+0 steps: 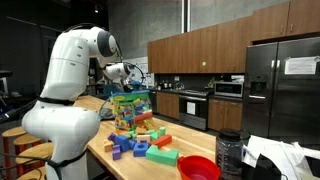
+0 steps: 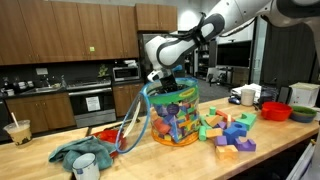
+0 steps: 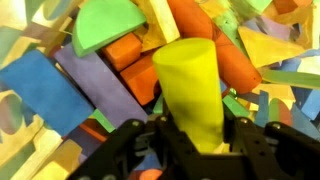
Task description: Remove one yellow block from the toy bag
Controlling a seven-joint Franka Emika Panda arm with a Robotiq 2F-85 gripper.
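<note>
The pincer point(image 3: 193, 132) clamps a pale yellow rounded block point(image 3: 190, 80) inside the clear plastic toy bag point(image 2: 173, 118) on the wooden counter point(image 2: 180, 163).

**Wooden countertop** point(image 2: 170, 160), light butcher-block.

- Directly below the gripper point(image 3: 190, 135): toy bag point(image 2: 175, 118), standing upright.
- Near the gripper, to one side: loose coloured blocks point(image 2: 228, 130), scattered.
- Farther out on that side: white mug point(image 2: 248, 96) and red bowl point(image 2: 275, 110).
- On the gripper's opposite side: teal cloth point(image 2: 72, 152) (crumpled), with a white cup point(image 2: 86, 167) touching it.
- Well apart on that opposite side: iced drink cup point(image 2: 17, 132).
</note>
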